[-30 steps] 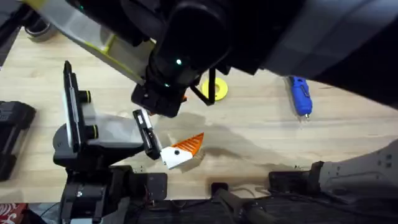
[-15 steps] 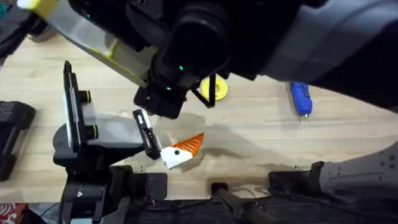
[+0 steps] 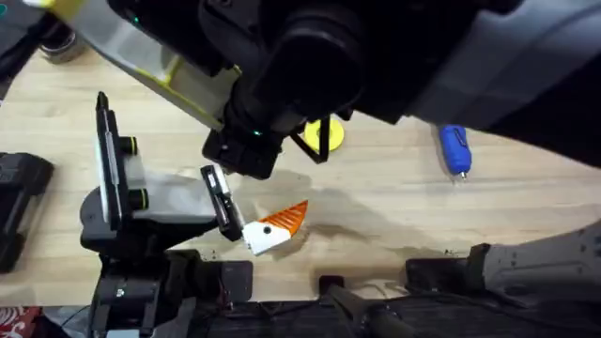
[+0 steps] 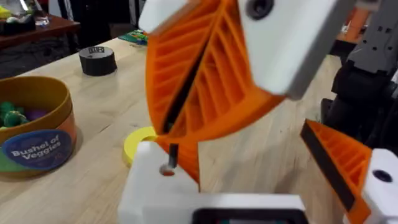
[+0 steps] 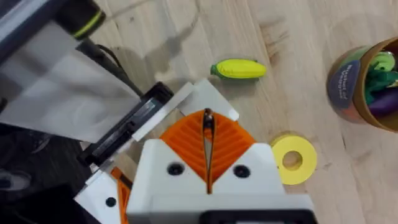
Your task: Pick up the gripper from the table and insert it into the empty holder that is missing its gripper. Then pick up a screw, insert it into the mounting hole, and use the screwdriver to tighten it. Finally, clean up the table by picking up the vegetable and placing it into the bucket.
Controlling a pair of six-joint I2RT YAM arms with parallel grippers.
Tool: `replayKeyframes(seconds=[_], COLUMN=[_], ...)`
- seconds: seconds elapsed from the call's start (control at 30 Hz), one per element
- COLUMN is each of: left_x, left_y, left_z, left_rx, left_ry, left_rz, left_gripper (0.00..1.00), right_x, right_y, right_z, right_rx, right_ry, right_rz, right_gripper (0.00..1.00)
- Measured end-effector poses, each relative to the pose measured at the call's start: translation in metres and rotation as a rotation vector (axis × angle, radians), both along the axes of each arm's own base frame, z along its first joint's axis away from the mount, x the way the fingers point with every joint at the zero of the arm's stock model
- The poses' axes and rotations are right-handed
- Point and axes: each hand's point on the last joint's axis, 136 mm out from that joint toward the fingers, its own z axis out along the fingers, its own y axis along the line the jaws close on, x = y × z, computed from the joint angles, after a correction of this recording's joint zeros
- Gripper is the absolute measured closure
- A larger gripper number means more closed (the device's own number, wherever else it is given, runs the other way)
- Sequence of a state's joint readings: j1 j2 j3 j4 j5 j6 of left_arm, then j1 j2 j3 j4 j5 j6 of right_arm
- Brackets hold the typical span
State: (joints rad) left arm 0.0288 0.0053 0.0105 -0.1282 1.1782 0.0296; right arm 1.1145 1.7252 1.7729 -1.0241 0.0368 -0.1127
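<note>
The bucket [image 5: 367,81] sits on the table [image 3: 394,202] with green and purple toys inside, and its blue label reads "Bushel of Veggies". The vegetable [image 5: 239,68] lies loose on the wood, well apart from it, near a flat yellow disc [image 5: 292,158]. The screwdriver [image 3: 454,147] lies off to the right. The right gripper [image 5: 208,146] has its orange pads pressed together on a thin dark piece. The left gripper [image 3: 272,230] is spread, with an orange tip on each finger.

Your right arm rises dark under the overhead camera; its tool [image 5: 208,146] presses both orange pads together. Your left tool [image 3: 272,228] lies low by its base, fingers parted.
</note>
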Motion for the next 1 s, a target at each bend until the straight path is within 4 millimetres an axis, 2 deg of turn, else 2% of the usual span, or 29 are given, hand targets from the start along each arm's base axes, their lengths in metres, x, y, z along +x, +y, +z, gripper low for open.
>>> replayKeyframes(seconds=[1.0], left_x=[0.0], left_y=[0.0], left_z=[0.0], left_rx=[0.0], left_ry=[0.0], left_rz=[0.0], left_gripper=[0.015], right_x=[0.0005], right_y=[0.0011], right_z=[-0.0045], right_rx=[0.0], right_ry=[0.0], right_rz=[0.0], right_gripper=[0.996])
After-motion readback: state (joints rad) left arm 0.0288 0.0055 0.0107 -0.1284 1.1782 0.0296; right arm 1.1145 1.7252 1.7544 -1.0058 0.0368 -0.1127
